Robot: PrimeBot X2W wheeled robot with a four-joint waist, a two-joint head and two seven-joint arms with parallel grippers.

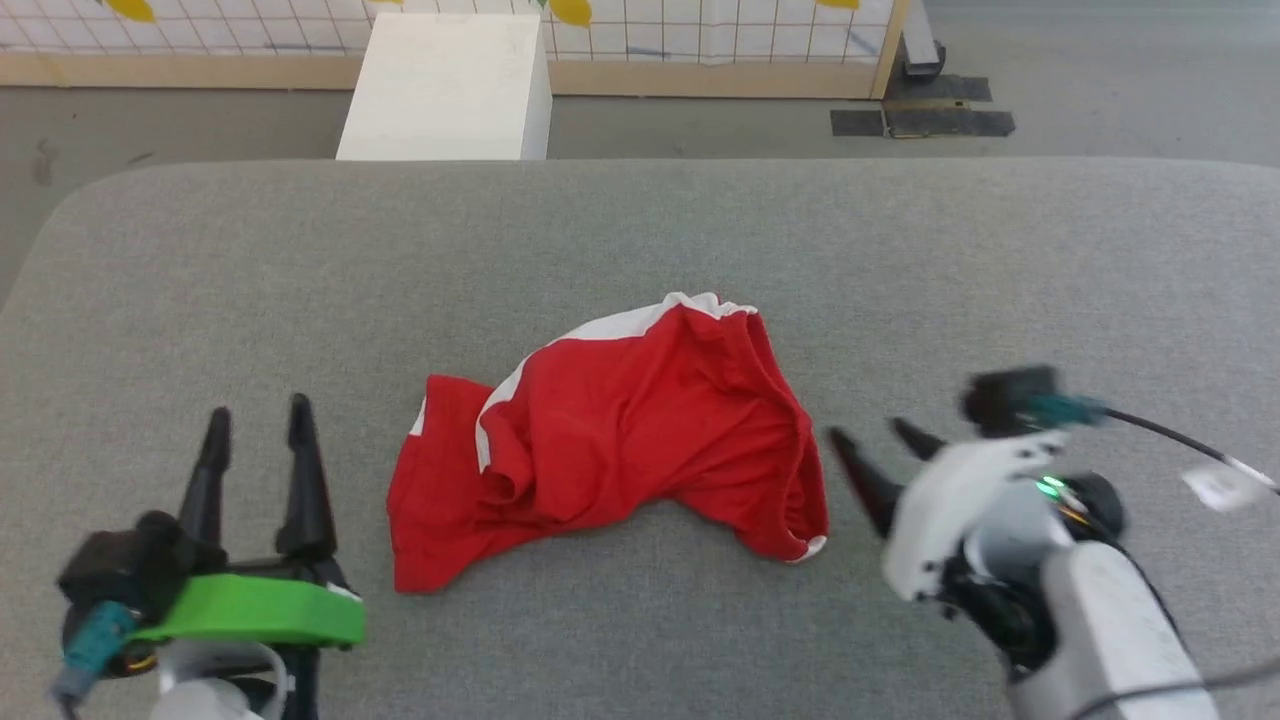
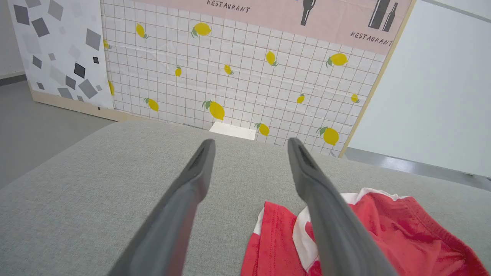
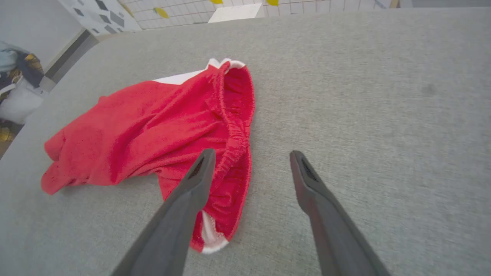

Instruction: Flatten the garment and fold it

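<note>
The garment, red shorts with white trim, lies crumpled in the middle of the grey padded surface. Its gathered waistband faces the right side. My left gripper stands open just left of the shorts, not touching them; in the left wrist view the left gripper has the red fabric at its lower right. My right gripper is open just right of the waistband, a little above the surface. In the right wrist view the right gripper has nothing between its fingers, the left finger crossing over the hem.
A white box stands on the floor behind the surface. A tiled lemon-patterned panel with a wooden base runs along the back. Dark mats lie on the floor at the far right. A pile of things sits off the surface's left end.
</note>
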